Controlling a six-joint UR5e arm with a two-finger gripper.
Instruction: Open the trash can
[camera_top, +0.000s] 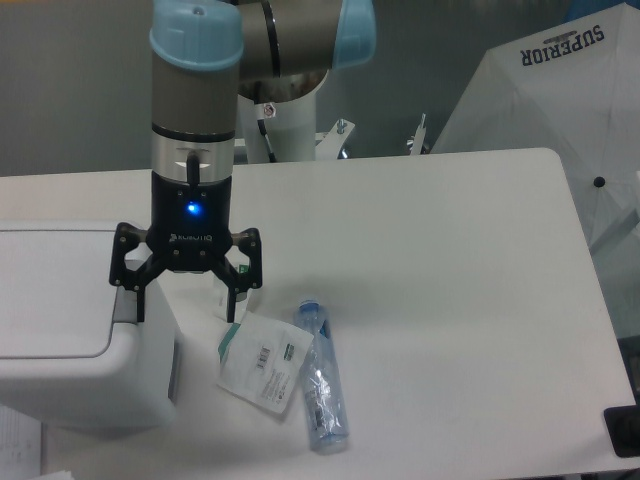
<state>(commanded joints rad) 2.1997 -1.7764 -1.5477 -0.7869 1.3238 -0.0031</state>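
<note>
The trash can (70, 330) sits at the bench's (450, 260) front-left corner, lid shut and flat, its grey tab facing right. My fingers (232, 300) are spread wide, grasping nothing, astride the can's right edge. A plastic bottle (322, 378) lies just right of a white packet (265, 362).

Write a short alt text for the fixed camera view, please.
The open end effector hangs over the right edge of a closed white trash can on a white table. A clear bottle and white packets lie beside it.
</note>
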